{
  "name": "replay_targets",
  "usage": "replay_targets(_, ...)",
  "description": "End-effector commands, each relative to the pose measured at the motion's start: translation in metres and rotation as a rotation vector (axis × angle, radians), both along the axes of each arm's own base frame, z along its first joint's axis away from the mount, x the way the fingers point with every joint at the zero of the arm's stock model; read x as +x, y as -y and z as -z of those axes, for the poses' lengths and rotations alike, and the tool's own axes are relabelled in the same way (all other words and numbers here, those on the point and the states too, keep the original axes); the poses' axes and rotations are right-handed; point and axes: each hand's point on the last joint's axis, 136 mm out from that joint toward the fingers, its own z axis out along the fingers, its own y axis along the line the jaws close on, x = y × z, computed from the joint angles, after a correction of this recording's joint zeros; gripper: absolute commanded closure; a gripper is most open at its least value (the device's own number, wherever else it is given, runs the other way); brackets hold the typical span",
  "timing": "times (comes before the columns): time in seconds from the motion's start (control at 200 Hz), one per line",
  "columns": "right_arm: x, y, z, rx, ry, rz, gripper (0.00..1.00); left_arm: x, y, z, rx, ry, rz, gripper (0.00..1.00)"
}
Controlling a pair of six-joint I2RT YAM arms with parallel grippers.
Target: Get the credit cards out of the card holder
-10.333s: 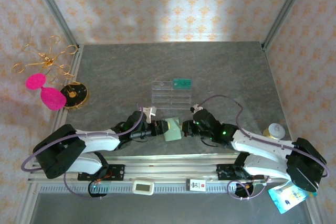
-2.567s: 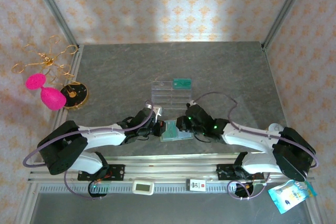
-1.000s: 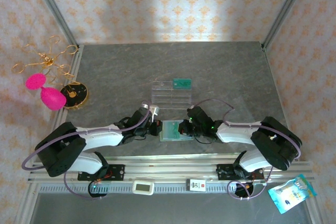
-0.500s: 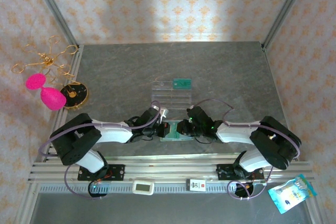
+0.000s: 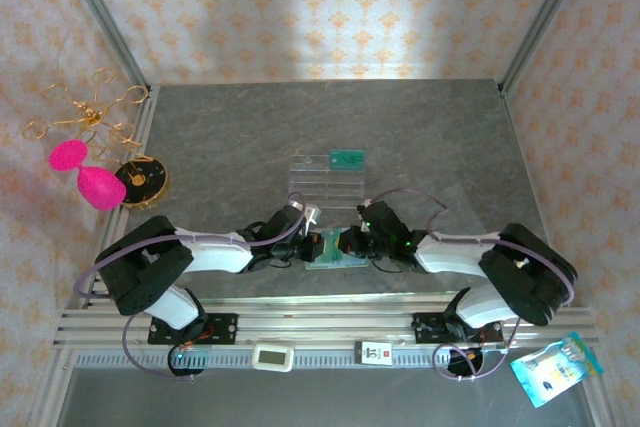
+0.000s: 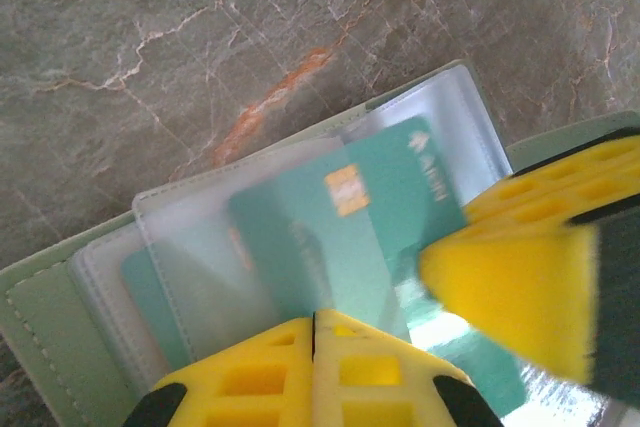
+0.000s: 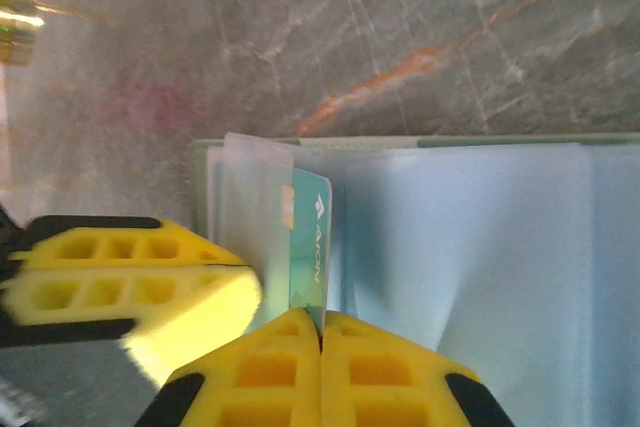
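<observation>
Yellow pads closed flat against each other marked the left gripper (image 6: 313, 352) at the near edge of its own view, with no gap between the jaws. Just beyond them a clear sleeve (image 6: 200, 237) of the card holder (image 6: 40, 317) ran down to the seam. Whether that leaf was pinched or merely touched could not be told. Inside the sleeve lay a green card (image 6: 400, 187) with a gold chip, partly out of its pocket by the look of it. A finger (image 6: 510, 287) of the other arm sat against its right side.

The right gripper (image 7: 321, 347) was shut too. The same card, seen edge-on from that wrist, appeared to run into the line where the pads met, so the grip looked to be on the card's end. Past it spread the holder's pale blue panel.

From above, the holder lay open on the grey table (image 5: 430, 127) between the two claws, close to the arm bases. Farther back, only a small gap away, stood a clear tray (image 5: 322, 185) with a second card (image 5: 345, 158) at its far corner.

The step in hand seemed to be drawing the green card from its sleeve. The next move would call for the left claw to pin the holder down while the right pulled straight along the pocket, without bending the card or dragging the wallet along.
</observation>
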Motion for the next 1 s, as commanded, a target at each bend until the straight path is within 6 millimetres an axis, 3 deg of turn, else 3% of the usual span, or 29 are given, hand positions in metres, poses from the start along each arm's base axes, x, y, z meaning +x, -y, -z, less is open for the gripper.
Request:
replay_targets(0.0, 0.004, 0.031, 0.000, -0.081, 0.036, 0.078, 1.00, -0.009, -0.012, 0.014, 0.048, -0.036, -0.006, 1.00)
replay_targets(0.07, 0.006, 0.038, -0.010, -0.095, 0.077, 0.083, 1.00, -0.006, -0.010, 0.011, 0.035, -0.029, -0.006, 1.00)
replay_targets(0.18, 0.009, 0.039, -0.044, -0.037, 0.181, 0.069, 1.00, 0.001, -0.006, 0.000, 0.005, -0.004, -0.011, 1.00)
replay_targets(0.32, 0.021, 0.030, -0.104, -0.003, 0.372, 0.011, 1.00, 0.014, 0.001, -0.036, -0.080, 0.054, -0.038, 1.00)
replay_targets(0.39, 0.032, 0.024, -0.142, 0.001, 0.490, -0.011, 1.00, 0.021, 0.001, -0.059, -0.117, 0.099, -0.062, 0.82)
replay_targets(0.476, 0.049, 0.017, -0.185, -0.032, 0.636, -0.036, 1.00, 0.027, -0.003, -0.076, -0.128, 0.134, -0.088, 0.71)
replay_targets(0.596, 0.075, 0.004, -0.235, -0.085, 0.817, -0.104, 1.00, 0.030, -0.011, -0.093, -0.133, 0.160, -0.114, 0.65)
replay_targets(0.711, 0.098, -0.002, -0.267, -0.102, 0.931, -0.195, 1.00, 0.032, -0.021, -0.101, -0.134, 0.177, -0.146, 0.60)
replay_targets(0.861, 0.123, -0.009, -0.265, -0.211, 0.982, -0.409, 1.00, 0.034, -0.033, -0.107, -0.128, 0.191, -0.177, 0.57)
replay_targets(0.996, 0.140, -0.004, -0.259, -0.304, 0.971, -0.570, 1.00, 0.040, -0.045, -0.111, -0.122, 0.196, -0.205, 0.57)
